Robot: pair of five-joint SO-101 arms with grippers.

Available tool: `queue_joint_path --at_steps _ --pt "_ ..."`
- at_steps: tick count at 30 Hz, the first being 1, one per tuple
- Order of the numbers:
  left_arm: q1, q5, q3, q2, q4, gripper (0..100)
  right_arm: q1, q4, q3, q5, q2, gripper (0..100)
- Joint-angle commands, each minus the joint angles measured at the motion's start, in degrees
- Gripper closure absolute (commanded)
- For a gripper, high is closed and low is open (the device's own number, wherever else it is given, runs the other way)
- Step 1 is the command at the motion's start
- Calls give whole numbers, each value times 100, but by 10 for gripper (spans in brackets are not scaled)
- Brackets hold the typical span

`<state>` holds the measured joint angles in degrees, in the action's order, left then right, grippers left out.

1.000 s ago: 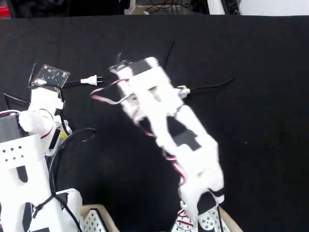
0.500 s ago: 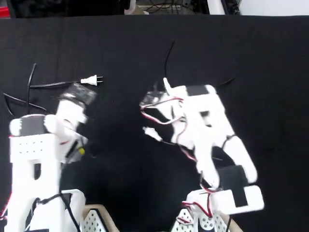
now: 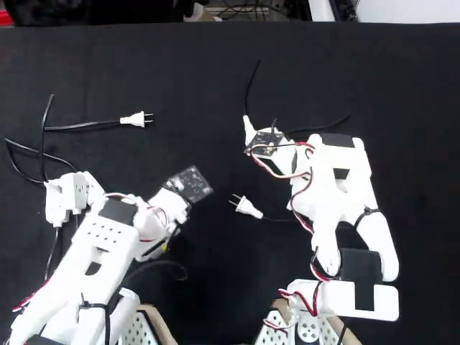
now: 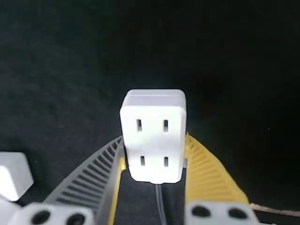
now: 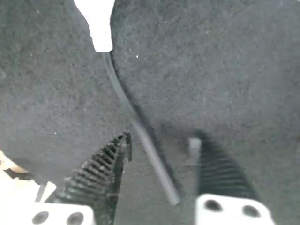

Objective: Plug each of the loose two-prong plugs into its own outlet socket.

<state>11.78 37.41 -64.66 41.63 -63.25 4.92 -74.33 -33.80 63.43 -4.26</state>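
Over the black cloth (image 5: 234,70), the right gripper (image 5: 159,140) gapes astride the black cord (image 5: 140,136) of a white plug (image 5: 96,23); the left gripper (image 4: 153,140) clasps a white two-socket outlet block (image 4: 153,126).

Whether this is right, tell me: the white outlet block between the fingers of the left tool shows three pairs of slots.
Wrong count. The white outlet block between the fingers of the left tool shows two pairs of slots, as the left wrist view shows.

White plug (image 5: 97,23), prongs cut off by the right wrist view's edge
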Motion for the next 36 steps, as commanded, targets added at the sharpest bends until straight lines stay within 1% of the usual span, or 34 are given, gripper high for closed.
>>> queue_joint_path --at_steps 1,2,4,7,9,12,15,19,22,28,30,33,34,36 --pt "75 35 13 88 114 802 -44 97 31 26 -242 681" --pt "75 35 13 105 105 777 -88 70 31 -105 -259 683" --pt "57 18 66 114 105 736 -237 -53 31 -738 -382 701" --pt "-119 18 251 114 105 733 -484 -343 13 -1749 -734 760" --pt "-259 18 374 114 70 729 -695 -440 -57 -2092 -980 812" --pt "-338 18 593 114 -308 728 -1178 -255 -330 -1987 -1226 858" --pt "-356 18 848 114 -800 733 -1785 334 -637 -2110 -1182 824" --pt "-391 -70 998 114 -1116 733 -2523 1073 -708 -2831 -787 756" --pt "-787 -378 1007 114 -1099 733 -2910 1169 -497 -2936 -295 744" --pt "-1815 -387 971 114 -1090 733 -2778 1178 286 -2910 1077 747" --pt "-1982 -237 892 114 -1090 733 -2725 1090 514 -2910 1402 801" --pt "-2062 -79 664 114 -1090 733 -2629 844 734 -2927 1437 969" --pt "-2062 -79 576 114 -1090 733 -2593 800 769 -2910 1402 992" --pt "-2062 -70 365 114 -1037 733 -2567 756 778 -2927 1314 965"
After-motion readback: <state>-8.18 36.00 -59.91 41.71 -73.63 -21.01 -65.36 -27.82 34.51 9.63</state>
